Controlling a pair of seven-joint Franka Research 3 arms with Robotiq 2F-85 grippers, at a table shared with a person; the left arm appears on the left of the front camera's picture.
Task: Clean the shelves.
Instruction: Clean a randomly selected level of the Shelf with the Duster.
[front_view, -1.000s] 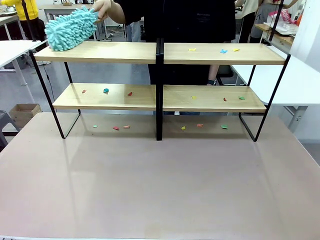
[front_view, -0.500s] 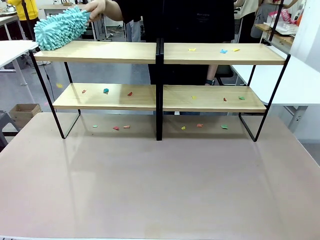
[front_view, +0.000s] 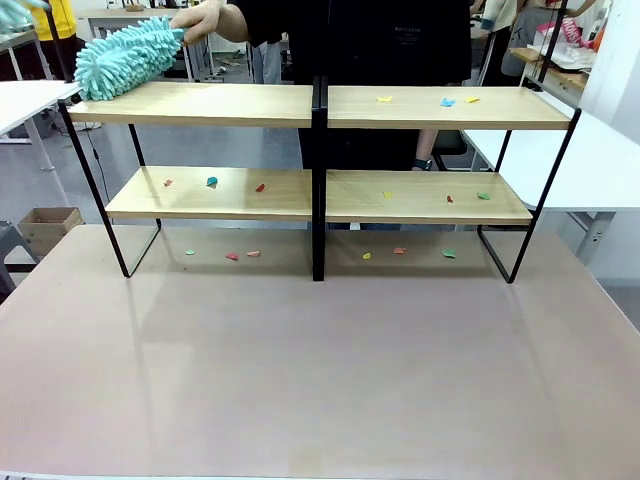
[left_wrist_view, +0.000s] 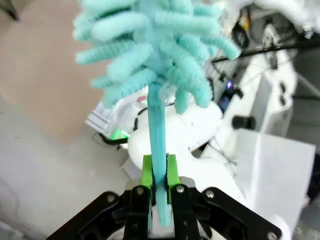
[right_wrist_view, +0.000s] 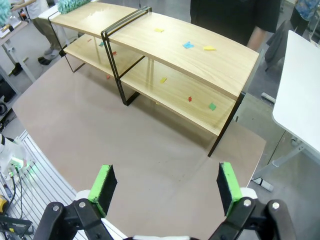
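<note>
Matte beige desk (front_view: 320, 380) bearing the shelves (front_view: 250, 104): light wood boards, thin black frame, coloured scraps (front_view: 447, 101). Person's hand (front_view: 205, 20) has slid a shaggy teal duster (front_view: 128, 58) to the top board's left end. Right fingers (right_wrist_view: 106, 186) wide apart, empty; left fingers (left_wrist_view: 148, 172) clamped on second duster (left_wrist_view: 155, 45) by its slim handle.

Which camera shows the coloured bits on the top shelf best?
The right wrist view: it looks down on the shelves, so the coloured bits show clearly, two yellow, one blue. The front view sees them nearly edge-on, as tiny flecks. The left wrist view faces the duster in the left pincer.
</note>
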